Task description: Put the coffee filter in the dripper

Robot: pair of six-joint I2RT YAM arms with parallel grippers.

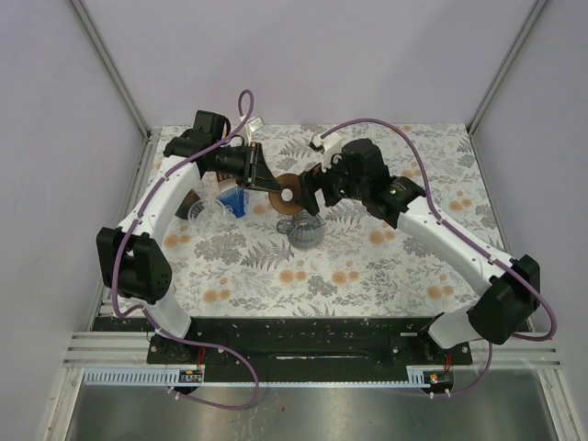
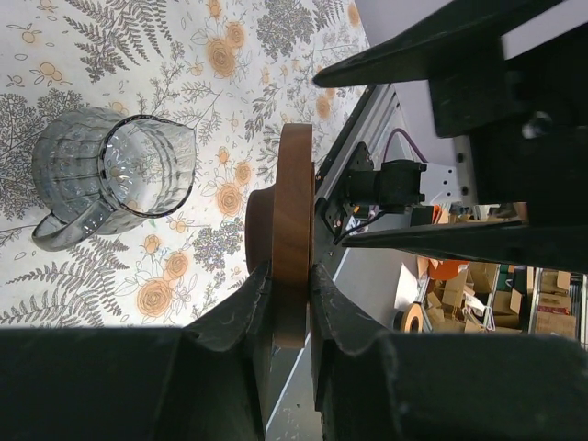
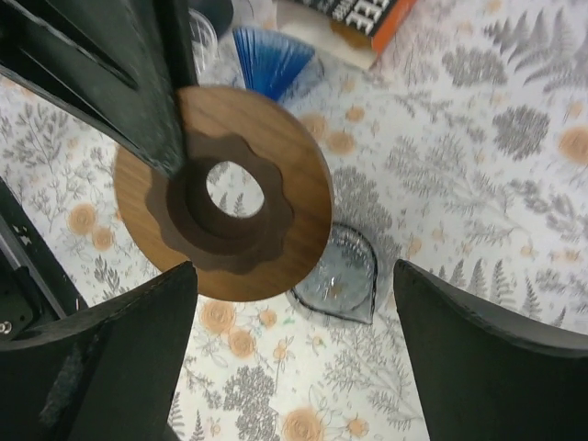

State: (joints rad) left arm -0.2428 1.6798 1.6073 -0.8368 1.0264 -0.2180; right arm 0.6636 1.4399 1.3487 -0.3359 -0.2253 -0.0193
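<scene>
While the left hand (image 2: 288, 276) is clenched on the rim of the wooden dripper ring (image 2: 294, 184) and holds it roughly flat above the desk (image 2: 73, 55), the right hand (image 3: 294, 271) faces the ring's flat side with its fingers spread wide, grasping nothing. Below both hands a ribbed glass jug (image 3: 335, 276) stands on the flowered desk. The blue pleated coffee filter (image 3: 269, 57) lies on the desk under the left hand, apart from the ring and the jug.
</scene>
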